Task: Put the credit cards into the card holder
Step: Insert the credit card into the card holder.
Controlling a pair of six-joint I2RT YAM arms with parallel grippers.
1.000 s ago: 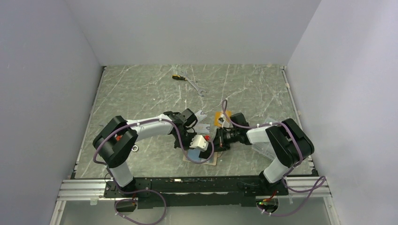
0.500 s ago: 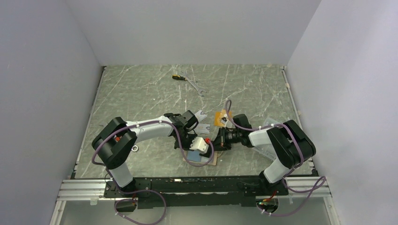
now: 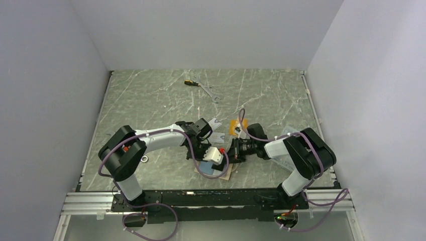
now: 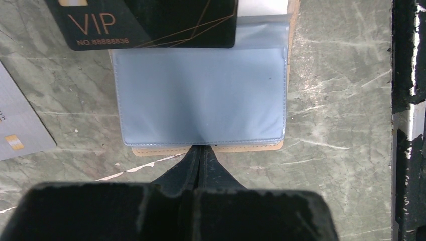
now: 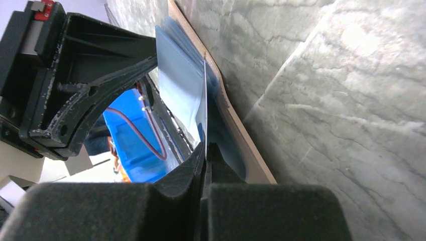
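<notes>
Nudged leftward, my closed right fingers (image 5: pixel 205 146) meet the floppy blue-sleeved tan card holder (image 4: pixel 201 90), closed left fingers (image 4: pixel 201 150) touching its edge; the stiff, slick black card (image 4: pixel 150 20) needs edge-pinching.

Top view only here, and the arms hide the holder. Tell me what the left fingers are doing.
Observer: The left fingers are shut, their tips at the holder's tan edge, just short of its blue panel.
Operator: Now give me the right fingers.
Observer: The right fingers are shut on a thin sheet seen edge-on. It is apparently the black card, which overlaps the panel's opposite edge.
</notes>
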